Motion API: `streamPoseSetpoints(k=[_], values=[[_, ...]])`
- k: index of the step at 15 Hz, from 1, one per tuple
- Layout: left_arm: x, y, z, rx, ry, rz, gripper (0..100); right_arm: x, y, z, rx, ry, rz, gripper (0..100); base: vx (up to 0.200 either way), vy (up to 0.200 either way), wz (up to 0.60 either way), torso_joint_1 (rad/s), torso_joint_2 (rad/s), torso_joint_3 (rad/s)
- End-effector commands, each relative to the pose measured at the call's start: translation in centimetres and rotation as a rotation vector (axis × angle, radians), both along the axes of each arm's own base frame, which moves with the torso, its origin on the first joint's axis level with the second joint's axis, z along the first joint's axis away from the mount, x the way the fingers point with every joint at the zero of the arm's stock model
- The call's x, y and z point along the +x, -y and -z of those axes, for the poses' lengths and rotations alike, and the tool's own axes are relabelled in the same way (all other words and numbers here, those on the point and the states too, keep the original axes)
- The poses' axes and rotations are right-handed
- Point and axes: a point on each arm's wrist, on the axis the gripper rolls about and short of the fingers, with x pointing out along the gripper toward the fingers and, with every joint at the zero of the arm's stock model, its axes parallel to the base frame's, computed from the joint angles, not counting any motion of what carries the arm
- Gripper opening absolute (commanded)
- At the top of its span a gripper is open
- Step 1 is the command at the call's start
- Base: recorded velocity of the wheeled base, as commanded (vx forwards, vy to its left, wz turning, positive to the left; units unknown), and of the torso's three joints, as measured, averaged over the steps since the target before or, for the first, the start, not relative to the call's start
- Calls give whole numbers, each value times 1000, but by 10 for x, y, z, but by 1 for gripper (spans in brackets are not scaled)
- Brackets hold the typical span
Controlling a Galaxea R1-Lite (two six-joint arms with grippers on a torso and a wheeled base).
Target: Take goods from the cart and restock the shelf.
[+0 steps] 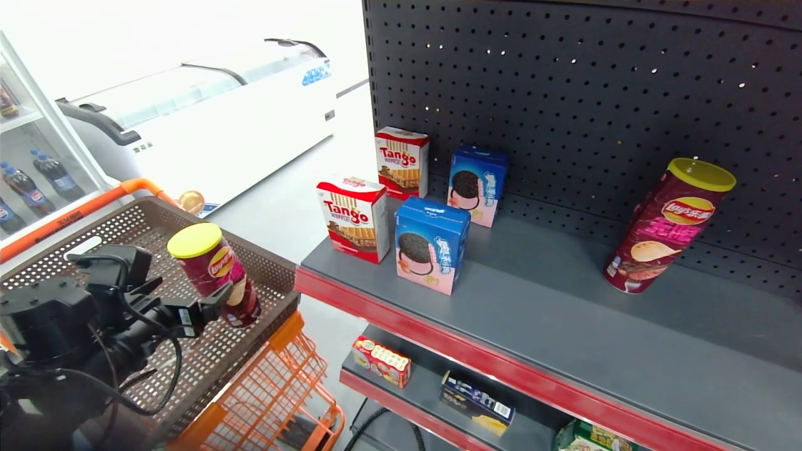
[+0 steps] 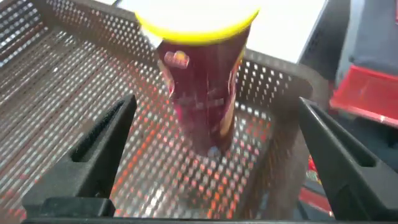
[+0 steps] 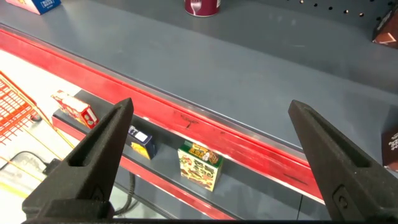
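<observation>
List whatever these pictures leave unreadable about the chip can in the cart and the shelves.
- Chip can in the cart: blurred in the left wrist view, lid cut by the edge.
- Green packet, lower shelf: cut by the head view's bottom edge.
- Shelf can: cut off above its base by the right wrist view's edge.

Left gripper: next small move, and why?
Probably ease the left gripper forward a little, then close on the chip can. Its fingers are open wide on either side of the can, which stands in the cart basket. The can looks nearer the fingertips than the palm, so a deeper seat should grip more securely.
</observation>
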Motion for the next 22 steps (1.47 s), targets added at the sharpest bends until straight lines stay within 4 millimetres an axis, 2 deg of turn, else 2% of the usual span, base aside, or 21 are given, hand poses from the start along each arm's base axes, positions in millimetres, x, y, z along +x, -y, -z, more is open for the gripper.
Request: streamPoseSetpoints(k=[1,7,12,13,15,20,22], values=[[35,1,27,-3,-21,11,100,0,0,0,0,0,0,100,0,0,0,0,0,0],[75,-4,46,-1,22,8,100,0,0,0,0,0,0,100,0,0,0,0,0,0],[89,-4,47,-3,53,9,100,0,0,0,0,0,0,100,0,0,0,0,0,0],[93,-5,44,0,73,9,0,0,0,0,0,0,0,100,0,0,0,0,0,0],[99,-4,38,4,106,13,0,0,0,0,0,0,0,100,0,0,0,0,0,0],[99,-2,34,17,118,19,0,0,0,0,0,0,0,100,0,0,0,0,0,0],[93,2,19,24,155,22,0,0,0,0,0,0,0,100,0,0,0,0,0,0]])
